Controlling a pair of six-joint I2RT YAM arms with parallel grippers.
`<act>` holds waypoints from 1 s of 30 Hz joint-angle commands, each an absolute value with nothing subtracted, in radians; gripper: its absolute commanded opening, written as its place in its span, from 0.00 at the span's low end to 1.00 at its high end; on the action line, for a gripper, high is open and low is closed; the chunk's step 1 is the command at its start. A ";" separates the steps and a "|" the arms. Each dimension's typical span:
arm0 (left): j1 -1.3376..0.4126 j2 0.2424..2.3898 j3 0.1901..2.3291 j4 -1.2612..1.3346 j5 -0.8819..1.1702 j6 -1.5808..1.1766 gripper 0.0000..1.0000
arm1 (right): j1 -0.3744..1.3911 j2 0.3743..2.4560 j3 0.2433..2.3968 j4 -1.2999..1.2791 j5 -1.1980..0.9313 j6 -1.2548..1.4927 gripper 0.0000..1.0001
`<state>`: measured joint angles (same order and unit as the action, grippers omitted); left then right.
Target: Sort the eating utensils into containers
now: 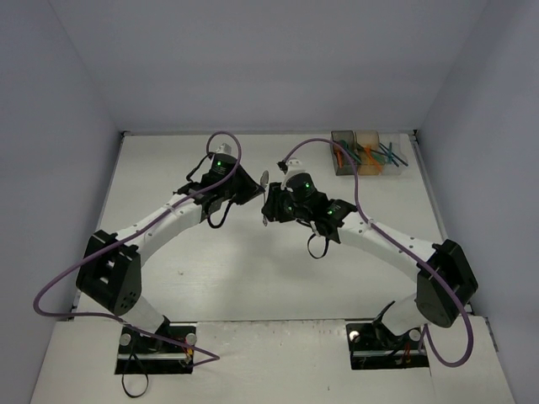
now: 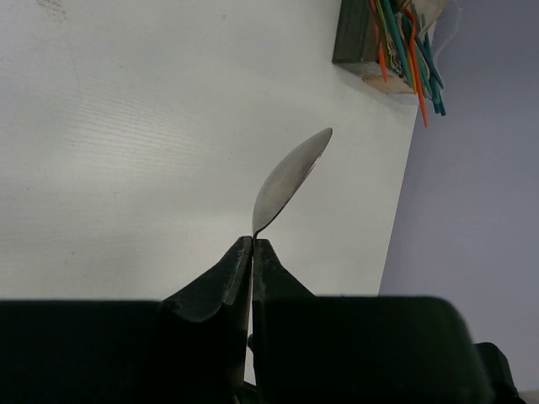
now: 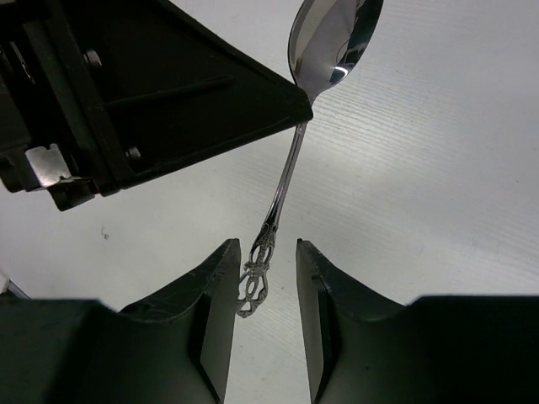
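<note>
The right jaws, nearest the lens, stood apart with the ornate handle end of the silver spoon (image 3: 285, 181) between them. The handle lay nearer one finger, and contact could not be confirmed. The left jaws were clenched on the spoon's neck, just below the bowl. The spoon was held above the bench (image 1: 210, 278), its long axis running front to back, bowl toward the far wall. The bins (image 1: 344, 167) sat well apart at the far right corner, coloured utensils (image 1: 381, 155) projecting from them.
</note>
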<state>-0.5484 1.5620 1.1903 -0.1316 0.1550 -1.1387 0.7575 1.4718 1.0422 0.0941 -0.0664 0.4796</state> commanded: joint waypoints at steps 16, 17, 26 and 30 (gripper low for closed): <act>-0.554 1.500 1.154 0.165 0.230 -1.141 0.00 | 0.698 1.476 1.105 0.121 -0.083 0.425 0.36; -0.555 1.500 1.152 0.174 0.234 -1.148 0.00 | 0.698 1.481 1.112 0.122 -0.080 0.424 0.36; -0.561 1.498 1.130 0.214 0.239 -1.161 0.00 | 0.698 1.520 1.152 0.136 -0.086 0.426 0.36; -0.562 1.499 1.120 0.225 0.242 -1.159 0.00 | 0.696 1.524 1.159 0.142 -0.093 0.428 0.36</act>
<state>-0.5503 1.5608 1.1154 0.1129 0.2192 -1.1418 0.6952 1.5227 1.1038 0.0851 -0.0822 0.4252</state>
